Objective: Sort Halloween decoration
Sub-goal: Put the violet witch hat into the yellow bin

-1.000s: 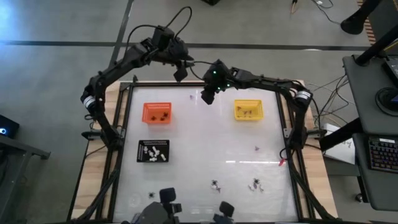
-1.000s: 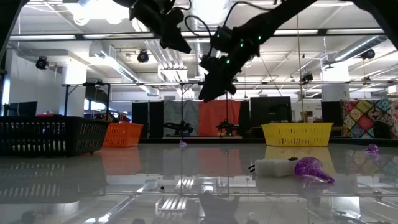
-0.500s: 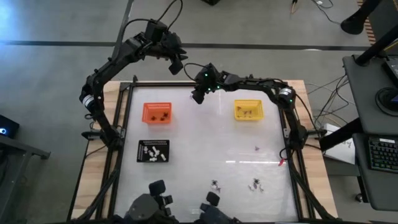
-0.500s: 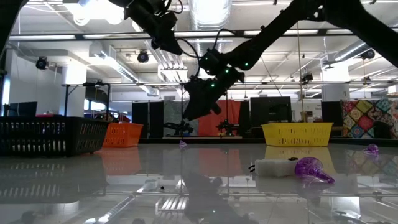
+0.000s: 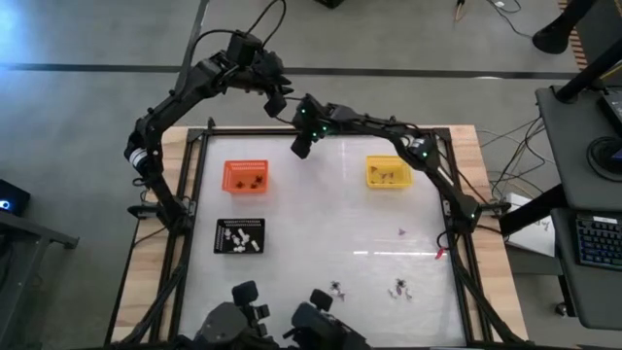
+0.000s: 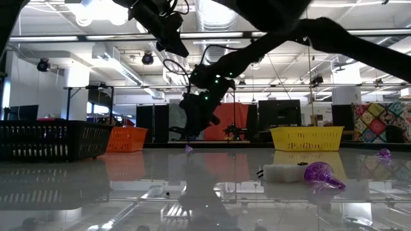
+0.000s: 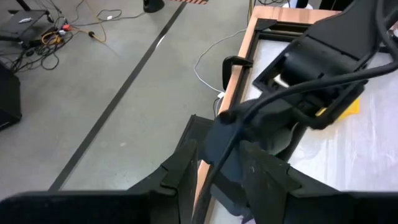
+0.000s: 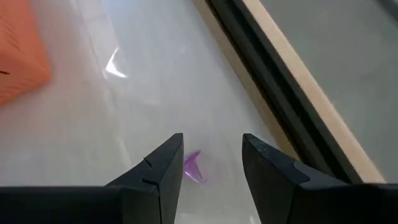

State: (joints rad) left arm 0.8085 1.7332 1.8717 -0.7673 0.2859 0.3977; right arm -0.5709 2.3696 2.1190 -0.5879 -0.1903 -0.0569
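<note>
Hovering with parted fingers, the right gripper [image 8: 211, 163] is framing a tiny purple trinket [image 8: 192, 165] lying on the glossy white table [image 8: 93, 130] near its far edge; the left gripper [image 5: 276, 101], empty with fingers slightly apart, is hanging beyond that edge.

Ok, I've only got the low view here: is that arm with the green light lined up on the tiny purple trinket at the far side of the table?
Observer: Yes. In its wrist view the right gripper has its fingers open, and the small purple plastic trinket lies on the table between them, untouched.
Operator: And the other arm?
Observer: From above, the left gripper hangs beyond the table's far edge, over the floor.
Operator: What's in the orange tray?
Observer: From above, the orange rectangular plastic tray holds a few small dark trinkets.
</note>
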